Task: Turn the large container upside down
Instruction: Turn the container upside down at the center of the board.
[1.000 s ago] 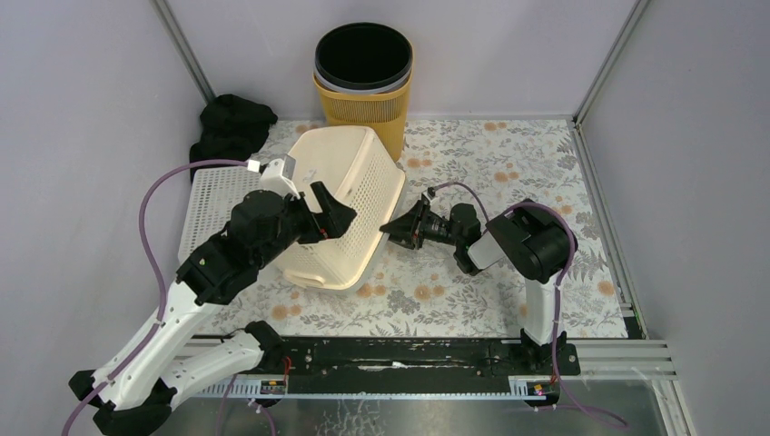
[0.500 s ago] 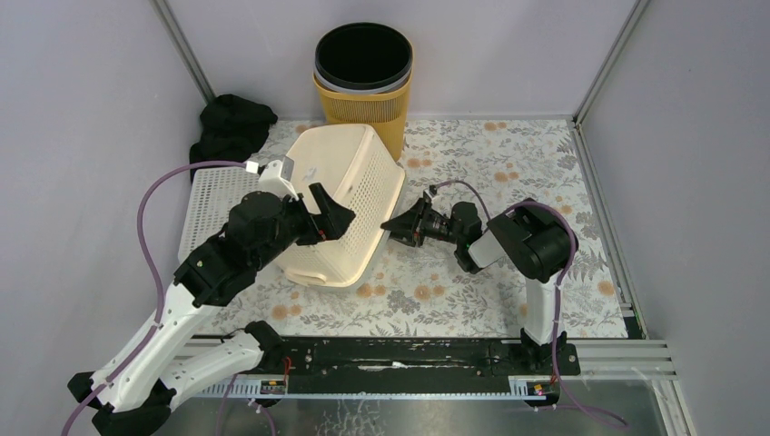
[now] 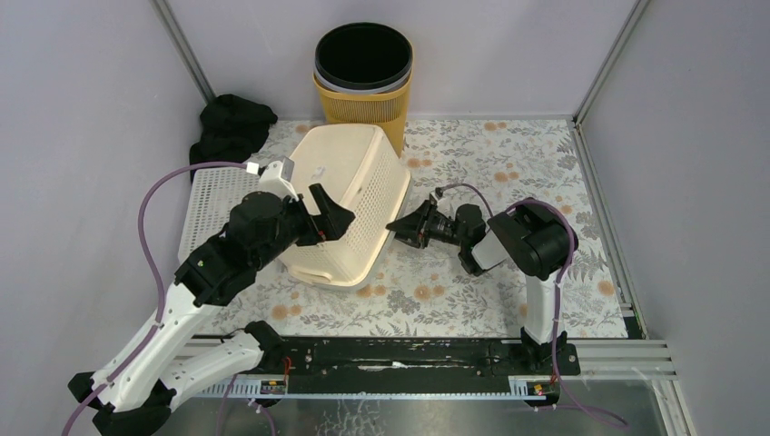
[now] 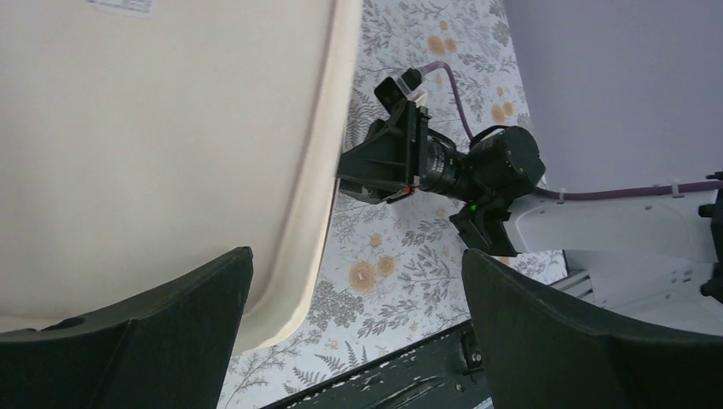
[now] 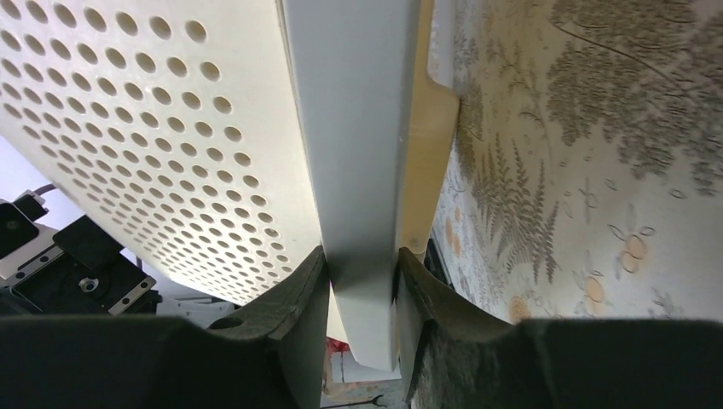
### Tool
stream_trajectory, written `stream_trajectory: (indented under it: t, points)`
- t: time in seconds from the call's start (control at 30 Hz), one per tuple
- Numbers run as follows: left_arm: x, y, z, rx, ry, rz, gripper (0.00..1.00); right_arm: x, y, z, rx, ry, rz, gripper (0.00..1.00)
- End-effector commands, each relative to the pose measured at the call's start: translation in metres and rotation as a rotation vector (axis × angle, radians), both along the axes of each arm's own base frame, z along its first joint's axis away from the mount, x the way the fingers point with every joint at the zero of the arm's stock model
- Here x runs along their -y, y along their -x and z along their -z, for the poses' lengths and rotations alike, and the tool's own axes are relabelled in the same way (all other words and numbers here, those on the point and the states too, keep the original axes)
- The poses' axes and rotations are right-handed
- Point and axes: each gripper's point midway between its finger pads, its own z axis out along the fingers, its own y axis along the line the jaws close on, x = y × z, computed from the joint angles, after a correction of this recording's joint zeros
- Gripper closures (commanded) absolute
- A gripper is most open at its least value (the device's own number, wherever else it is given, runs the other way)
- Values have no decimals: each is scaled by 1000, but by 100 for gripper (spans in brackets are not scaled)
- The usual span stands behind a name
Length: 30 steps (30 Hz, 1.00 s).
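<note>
- Nearest the bases, the left gripper [image 3: 331,218] hangs with its jaws spread wide and nothing between them, just over the near left part of the basket [image 3: 350,182]. It holds nothing.
- To the right, the right gripper [image 3: 399,227] reaches in low and sideways. Its jaws are narrow and pinch the basket's rim [image 5: 358,128], which the right wrist view shows running straight between the fingers [image 5: 290,298].
- Step in hand, as I judge it: the end of the flip. The basket is already mostly over, its solid base [image 4: 153,153] facing up and slightly left.
- The next move probably calls for lowering the gripped edge until the rim lies flat on the tablecloth [image 3: 508,154], then opening the jaws and backing out sideways. The left gripper could steady the base, but it must not push the basket askew.
- The basket sits mid-table, left of centre. It is cream plastic, rectangular with rounded corners, and has a smooth bottom and walls [image 5: 170,128] dotted with small round holes. Whether the right-hand rim touches the cloth I cannot tell.
- Beside it on the left lies a white perforated panel [image 3: 213,200].
- Farthest back are a black cloth [image 3: 231,123] in the left corner and a yellow bin [image 3: 359,109] against the wall.
</note>
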Motion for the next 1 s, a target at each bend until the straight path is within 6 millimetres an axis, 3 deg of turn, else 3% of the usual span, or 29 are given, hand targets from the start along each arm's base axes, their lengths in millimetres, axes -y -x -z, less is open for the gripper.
stream_trajectory:
  t: [0.0, 0.53, 0.97]
  points:
    - [-6, -2, 12, -15, -37, -23, 0, 13, -7, 6, 11, 4, 53, 77]
    - [-6, -1, 14, -19, -37, -21, 0, 33, 0, 29, -42, 39, 88, 73]
    - [-6, 0, 16, -22, -37, -21, 0, 57, 12, 50, -88, 91, 120, 53]
